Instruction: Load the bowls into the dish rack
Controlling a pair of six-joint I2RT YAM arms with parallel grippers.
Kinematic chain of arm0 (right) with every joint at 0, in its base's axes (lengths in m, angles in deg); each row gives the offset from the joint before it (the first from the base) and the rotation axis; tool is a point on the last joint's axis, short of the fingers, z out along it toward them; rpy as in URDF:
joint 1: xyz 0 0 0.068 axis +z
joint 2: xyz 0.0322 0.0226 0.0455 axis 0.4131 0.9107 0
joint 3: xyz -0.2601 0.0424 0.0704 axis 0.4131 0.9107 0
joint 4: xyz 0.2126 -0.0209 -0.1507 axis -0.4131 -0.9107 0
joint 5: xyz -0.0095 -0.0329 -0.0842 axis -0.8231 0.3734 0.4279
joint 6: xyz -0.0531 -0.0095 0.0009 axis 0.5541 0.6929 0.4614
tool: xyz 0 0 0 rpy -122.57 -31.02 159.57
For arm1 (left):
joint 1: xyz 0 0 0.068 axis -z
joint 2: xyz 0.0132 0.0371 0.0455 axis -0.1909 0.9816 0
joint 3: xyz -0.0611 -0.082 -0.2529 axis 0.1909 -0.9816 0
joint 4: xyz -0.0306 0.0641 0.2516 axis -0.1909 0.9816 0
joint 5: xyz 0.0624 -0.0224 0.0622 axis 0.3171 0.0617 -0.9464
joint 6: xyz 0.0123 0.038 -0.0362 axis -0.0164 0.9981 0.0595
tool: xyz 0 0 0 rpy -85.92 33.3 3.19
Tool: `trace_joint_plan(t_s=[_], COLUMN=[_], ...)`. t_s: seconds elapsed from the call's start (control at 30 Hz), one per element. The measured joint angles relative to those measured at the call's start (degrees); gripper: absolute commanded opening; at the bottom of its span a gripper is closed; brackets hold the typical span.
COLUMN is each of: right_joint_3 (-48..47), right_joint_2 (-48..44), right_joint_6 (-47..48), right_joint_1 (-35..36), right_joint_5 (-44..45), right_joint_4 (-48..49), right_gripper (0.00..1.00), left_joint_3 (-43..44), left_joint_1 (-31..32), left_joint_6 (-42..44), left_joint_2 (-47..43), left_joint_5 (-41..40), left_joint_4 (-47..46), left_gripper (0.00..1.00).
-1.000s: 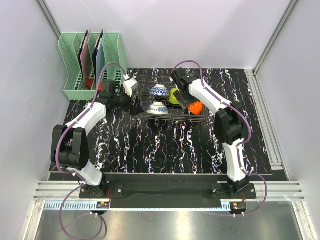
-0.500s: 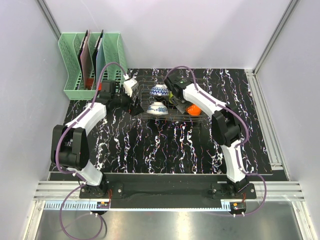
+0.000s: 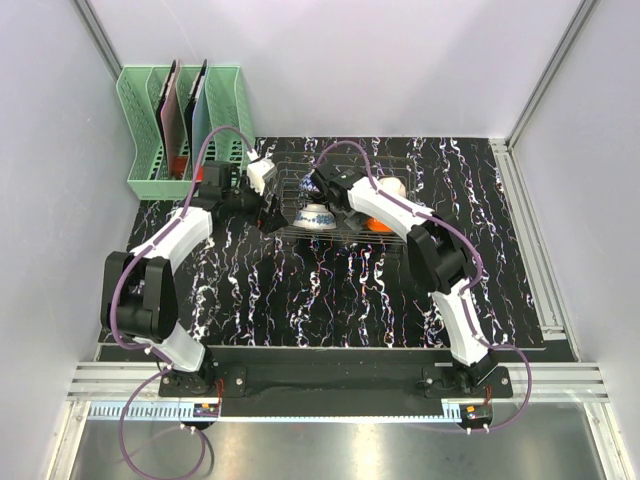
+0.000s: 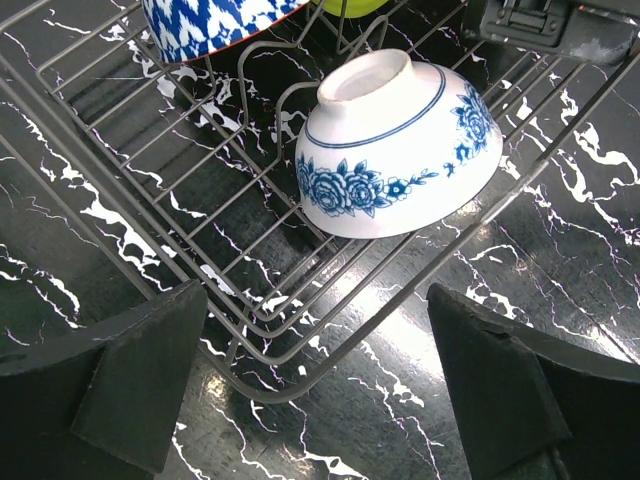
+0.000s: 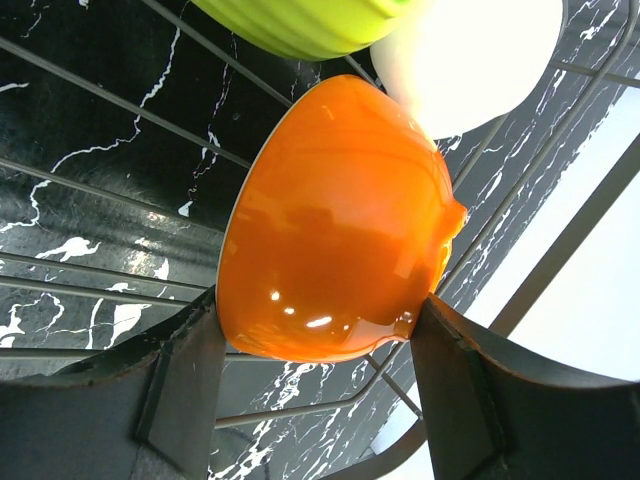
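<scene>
The dark wire dish rack [image 3: 400, 238] stands at the back of the marbled table. In the left wrist view a white bowl with blue flowers [image 4: 400, 150] lies upside down in the rack [image 4: 300, 380], with a second blue patterned bowl [image 4: 220, 25] behind it. My left gripper [image 4: 315, 400] is open and empty at the rack's left corner [image 3: 268, 208]. My right gripper [image 5: 318, 305] is shut on the orange bowl [image 5: 340, 220], tilted on its side above the rack wires. The lime green bowl [image 5: 300, 20] and a white bowl [image 5: 480, 60] sit just beyond it. The white bowl also shows in the top view [image 3: 390, 187].
A tall mint-green slotted holder [image 3: 170, 130] with flat boards stands at the back left, on the marbled table. The right arm [image 3: 385, 205] stretches across the rack from right to left. White walls close in the table on three sides.
My right arm has swung left across the rack and now covers the lime bowl and most of the orange bowl from above. The left arm has not moved.
</scene>
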Motion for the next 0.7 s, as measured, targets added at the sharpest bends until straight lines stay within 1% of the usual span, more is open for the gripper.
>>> trace_joint_plan(t_s=[0.1,0.2,0.23,0.33,0.43,0.47,0.63,0.7], right_joint_3=[-0.02,-0.02,-0.02,-0.04,-0.04,-0.04,-0.04,0.02], right_joint_2=[0.17,0.17,0.17,0.15,0.02,-0.07,-0.5,-0.52], right_joint_6=[0.02,0.09,0.15,0.42,0.81,0.94,1.29,1.7], right_joint_1=[0.22,0.22,0.22,0.22,0.2,0.17,-0.07,-0.13], right_joint_5=[0.26,0.11,0.02,-0.39,-1.18,-1.57,-4.61,-6.25], right_joint_4=[-0.11,-0.11,-0.11,-0.11,0.07,0.2,1.33,1.92], right_gripper=[0.34,0.43,0.52,0.62,0.67,0.71,0.78,0.83], left_joint_3=[0.0,0.0,-0.02,-0.02,-0.04,-0.13,-0.26,-0.26], left_joint_1=[0.0,0.0,0.0,0.0,0.0,0.0,0.0,0.0], left_joint_6=[0.17,0.24,0.24,0.26,0.42,0.44,0.92,1.16], left_joint_2=[-0.28,-0.28,-0.28,-0.28,-0.44,-0.55,-1.4,-1.57], left_joint_5=[-0.09,-0.15,-0.15,-0.2,-0.24,-0.26,-0.46,-0.5], left_joint_4=[0.07,0.13,0.11,0.13,0.15,0.13,0.52,0.59], left_gripper=[0.99,0.99,0.99,0.99,0.99,0.99,0.99,0.99])
